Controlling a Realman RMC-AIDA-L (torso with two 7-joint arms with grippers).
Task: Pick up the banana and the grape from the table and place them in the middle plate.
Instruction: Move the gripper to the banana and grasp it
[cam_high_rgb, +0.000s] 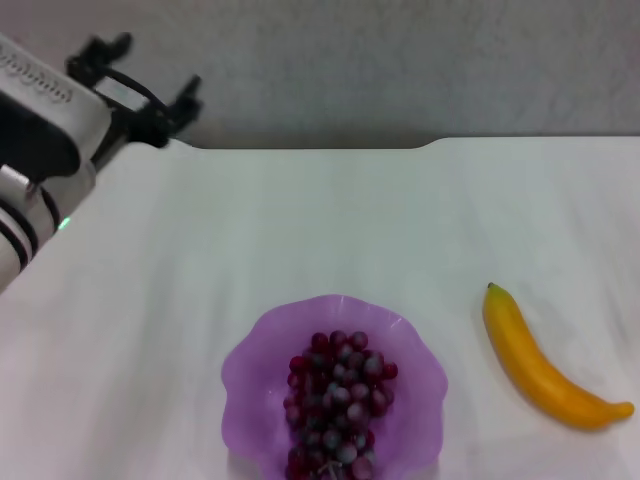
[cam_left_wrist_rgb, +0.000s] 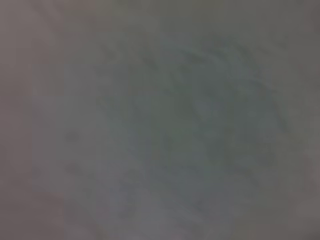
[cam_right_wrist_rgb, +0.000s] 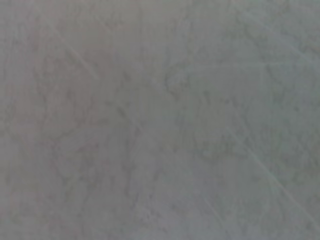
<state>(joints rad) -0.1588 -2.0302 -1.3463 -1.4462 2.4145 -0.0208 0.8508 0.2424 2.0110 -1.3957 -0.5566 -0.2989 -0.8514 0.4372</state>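
Grape (cam_high_rgb: 336, 402) bunch already lies inside the middle plate (cam_high_rgb: 262, 345), at the near edge of the desk (cam_high_rgb: 300, 220), so that half looks done. Banana (cam_high_rgb: 543, 365) lies flat on the desk to the robot's right of the plate, apart from it, dark stem tip pointing away from the robot, curve bowing toward the plate. It sits on the right side, so the right arm is likely the one to fetch it; the right gripper is not in the head view.

Left gripper (cam_high_rgb: 140, 85) is raised at the far left corner, over the desk edge near the grey wall (cam_high_rgb: 400, 60), well away from both fruits, holding nothing, still moving. Its fingers look spread apart. Both wrist views show only blurred grey surface.
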